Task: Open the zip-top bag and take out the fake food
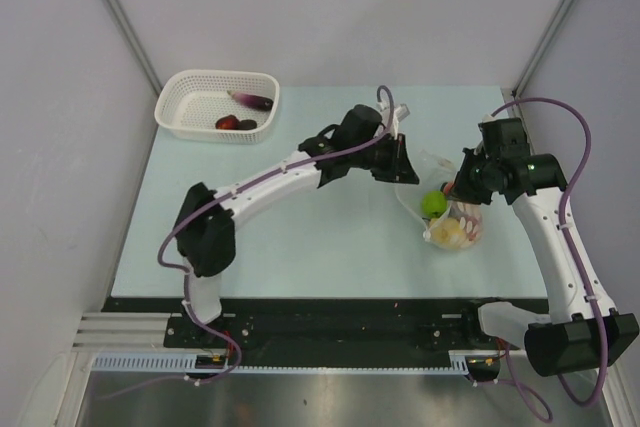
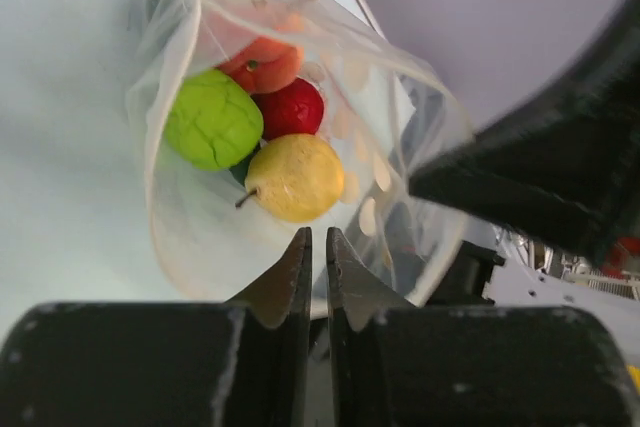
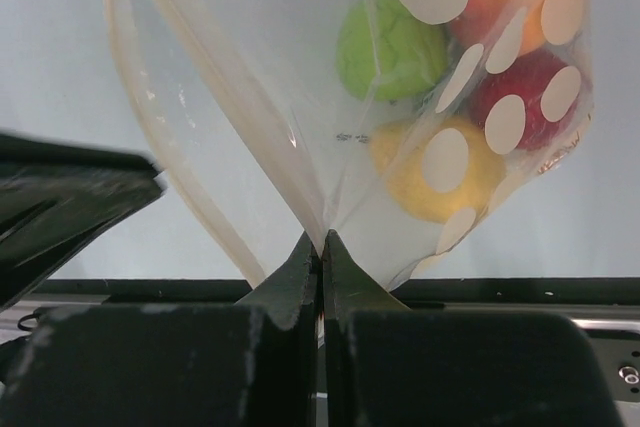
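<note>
The left tool [image 2: 318,247] has its jaws drawn in to a thin slit near the open mouth of the zip-top bag [image 2: 175,227], with no film between them. The right tool [image 3: 322,245] is fully closed, with a fold of the bag's clear, white-spotted wall pinched between its tips and rising in a V above them. In the top view the left tool faces the bag from about 10 o'clock and the right from about 1 o'clock. The bag hangs between them, low over the bench [image 1: 300,237], toward the 3 o'clock side. Its mouth gapes toward the left wrist camera, and the fake food [image 2: 297,177] sits bunched at the bottom: a yellow pear, a lime green piece [image 2: 213,119], a red one [image 2: 293,107] and an orange one [image 2: 265,62]. The white basket [image 1: 175,112] stands at 10 o'clock on the bench with three pieces in it: a purple eggplant, a red piece and a dark one. I judge the opening step nearly done. Next, the lips need spreading, or the left tool can reach in while the right keeps hold of the bag.
</note>
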